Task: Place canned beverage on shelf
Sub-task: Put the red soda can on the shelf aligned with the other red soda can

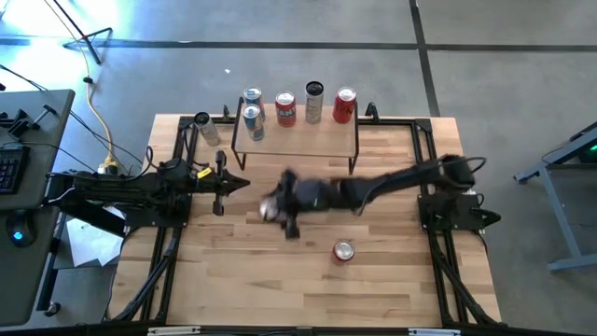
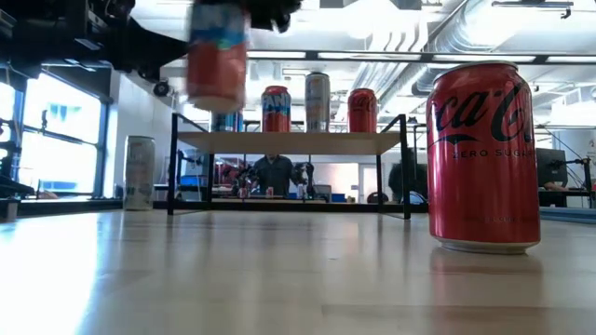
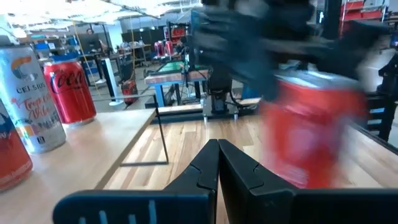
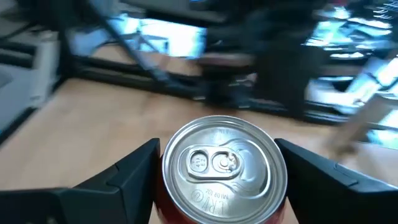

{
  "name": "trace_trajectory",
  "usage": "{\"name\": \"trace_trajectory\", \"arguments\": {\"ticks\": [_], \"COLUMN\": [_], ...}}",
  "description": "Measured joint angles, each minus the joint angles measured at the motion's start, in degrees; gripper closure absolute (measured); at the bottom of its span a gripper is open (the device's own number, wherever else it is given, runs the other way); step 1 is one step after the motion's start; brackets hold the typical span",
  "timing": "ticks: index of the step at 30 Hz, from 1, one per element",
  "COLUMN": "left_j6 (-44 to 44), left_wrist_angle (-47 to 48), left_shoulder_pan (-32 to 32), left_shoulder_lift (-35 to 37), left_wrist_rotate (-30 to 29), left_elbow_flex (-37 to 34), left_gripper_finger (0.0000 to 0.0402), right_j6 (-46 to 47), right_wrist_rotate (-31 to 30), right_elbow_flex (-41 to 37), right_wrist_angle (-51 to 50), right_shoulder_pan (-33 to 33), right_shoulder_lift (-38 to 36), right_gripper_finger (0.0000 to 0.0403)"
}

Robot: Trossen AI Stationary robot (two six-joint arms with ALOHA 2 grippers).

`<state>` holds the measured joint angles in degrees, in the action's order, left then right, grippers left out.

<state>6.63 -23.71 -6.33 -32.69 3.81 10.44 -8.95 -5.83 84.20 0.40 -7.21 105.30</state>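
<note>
Red aluminium, a cylindrical can with a bright silver lid and pull tab sits clamped between the two dark fingers of the right gripper, raised off the pale wooden table. Beyond those fingers stands the shelf, a light wood slab on thin black wire legs. The left gripper waits alongside, fingers pressed together.
</note>
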Motion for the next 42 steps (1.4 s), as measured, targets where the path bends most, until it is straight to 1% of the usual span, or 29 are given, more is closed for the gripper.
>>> {"name": "trace_trajectory", "arguments": {"ticks": [4, 6, 8, 11, 15, 19, 24, 30, 38, 42], "left_j6": [0.5, 1.1, 1.1, 1.1, 1.4, 2.1, 1.9, 1.6, 1.6, 1.6], "left_wrist_angle": [-0.2, -0.6, -1.1, -1.8, -2.0, -2.1, -2.3, -2.0, -2.0, -2.0], "left_shoulder_pan": [0.0, 0.0, 0.0, 0.0, 0.0, 0.0, 0.0, 0.0, 0.0, 0.0], "left_shoulder_lift": [0.0, 0.0, 0.0, 0.0, 0.0, 0.0, -0.1, -0.1, -0.1, -0.1], "left_wrist_rotate": [0.0, 0.0, -0.1, -0.1, -0.1, -0.1, -0.2, -0.2, -0.2, -0.3], "left_elbow_flex": [0.0, 0.0, 0.0, 0.0, 0.0, 0.0, 0.0, 0.0, 0.0, 0.0], "left_gripper_finger": [0.0401, 0.0401, 0.0401, 0.0401, 0.0401, 0.0401, 0.0401, 0.0401, 0.0401, 0.0401], "right_j6": [-1.9, -2.6, -3.5, -4.7, -6.7, -8.2, -9.6, -10.4, -10.4, -10.4], "right_wrist_rotate": [4.2, 7.4, 11.4, 15.5, 18.1, 23.0, 27.1, 26.9, 25.9, 25.9], "right_elbow_flex": [0.1, 0.1, 0.1, 1.3, 3.6, 5.1, 6.0, 6.0, 6.1, 6.1], "right_wrist_angle": [-4.8, -5.0, -5.1, -6.9, -8.9, -9.5, -10.2, -8.7, -7.5, -6.9], "right_shoulder_pan": [8.1, 12.4, 16.5, 21.5, 25.8, 28.3, 30.8, 32.4, 32.4, 32.5], "right_shoulder_lift": [-4.8, -6.0, -6.6, -6.7, -6.3, -4.3, -1.4, -0.9, 0.5, 1.0], "right_gripper_finger": [0.0131, 0.0131, 0.0131, 0.0131, 0.0131, 0.0131, 0.0131, 0.0131, 0.0130, 0.0118]}}
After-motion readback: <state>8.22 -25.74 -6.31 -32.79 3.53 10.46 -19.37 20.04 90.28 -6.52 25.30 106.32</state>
